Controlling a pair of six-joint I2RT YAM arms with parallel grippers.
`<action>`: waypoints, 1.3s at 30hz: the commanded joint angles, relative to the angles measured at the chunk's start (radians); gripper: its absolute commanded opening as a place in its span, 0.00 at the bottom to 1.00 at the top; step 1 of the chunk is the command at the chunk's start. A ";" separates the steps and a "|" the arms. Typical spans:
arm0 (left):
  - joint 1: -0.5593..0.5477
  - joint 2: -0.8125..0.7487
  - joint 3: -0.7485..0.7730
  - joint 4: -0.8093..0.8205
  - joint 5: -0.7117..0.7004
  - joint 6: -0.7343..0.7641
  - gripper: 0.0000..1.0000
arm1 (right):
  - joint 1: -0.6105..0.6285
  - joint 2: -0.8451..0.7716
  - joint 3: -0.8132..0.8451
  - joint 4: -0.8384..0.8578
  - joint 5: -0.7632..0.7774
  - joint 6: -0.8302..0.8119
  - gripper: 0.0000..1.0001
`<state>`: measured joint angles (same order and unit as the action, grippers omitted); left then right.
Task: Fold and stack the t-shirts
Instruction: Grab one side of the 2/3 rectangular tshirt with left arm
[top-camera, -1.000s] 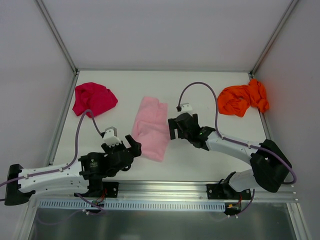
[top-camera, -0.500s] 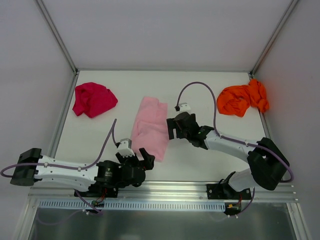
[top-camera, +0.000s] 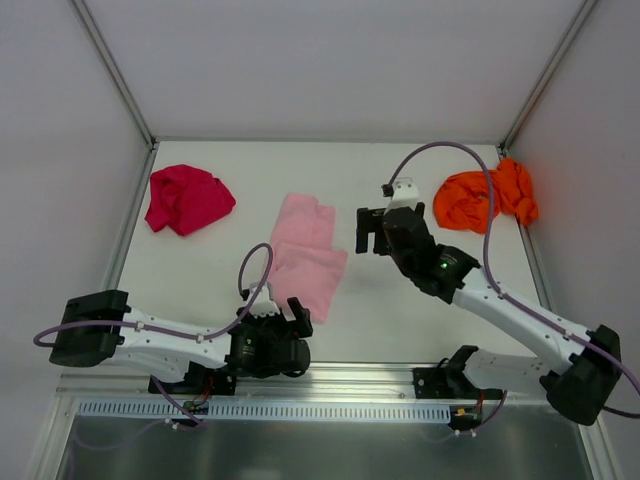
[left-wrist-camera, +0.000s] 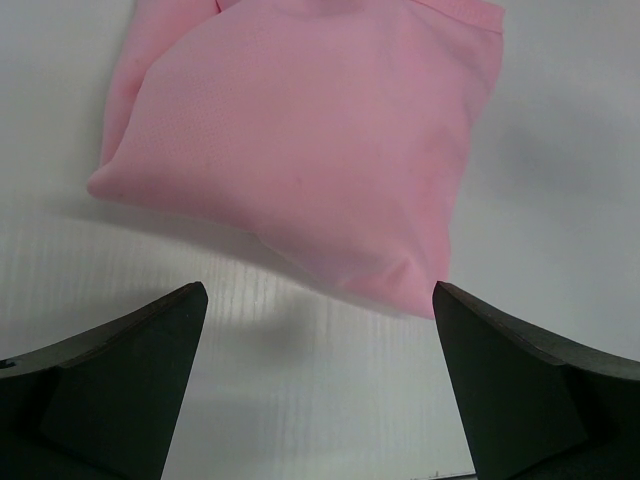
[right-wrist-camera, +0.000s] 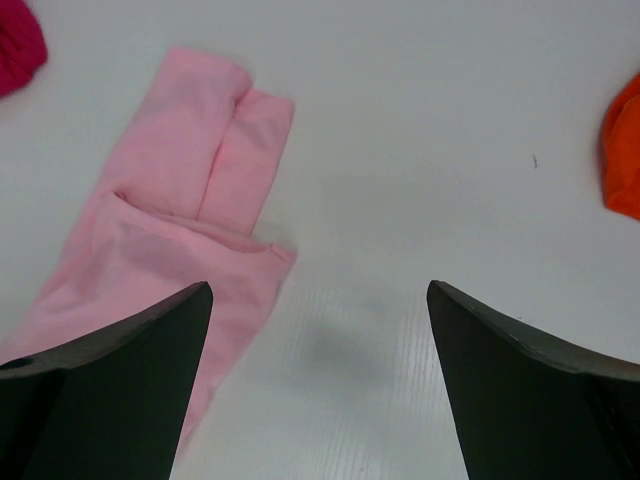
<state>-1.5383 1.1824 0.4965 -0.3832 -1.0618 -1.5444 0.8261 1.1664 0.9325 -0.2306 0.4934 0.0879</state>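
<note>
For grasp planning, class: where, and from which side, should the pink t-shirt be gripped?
Grip the pink t-shirt probably at its near folded end, from the near side with the left gripper: that rounded edge bulges up, facing its open jaws.

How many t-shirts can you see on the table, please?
3: the magenta-red t-shirt at far left, the light pink t-shirt in the middle, the orange t-shirt at far right; none seems hidden.

White links (top-camera: 160, 332), purple cables (top-camera: 440, 147); left tool (left-wrist-camera: 320, 300), right tool (right-wrist-camera: 320, 295) black
</note>
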 joint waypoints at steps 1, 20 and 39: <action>0.000 0.045 -0.002 0.087 -0.079 -0.043 0.99 | -0.004 -0.102 0.060 -0.087 0.060 -0.024 0.95; -0.008 0.249 -0.101 0.193 -0.158 -0.344 0.99 | -0.004 -0.168 0.012 -0.081 0.031 -0.025 0.95; -0.135 0.433 0.076 -0.396 -0.331 -1.020 0.87 | -0.005 -0.149 0.006 -0.062 0.010 -0.030 0.95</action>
<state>-1.6634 1.6161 0.5499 -0.6186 -1.3098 -1.9709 0.8261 1.0214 0.9417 -0.3260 0.5076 0.0696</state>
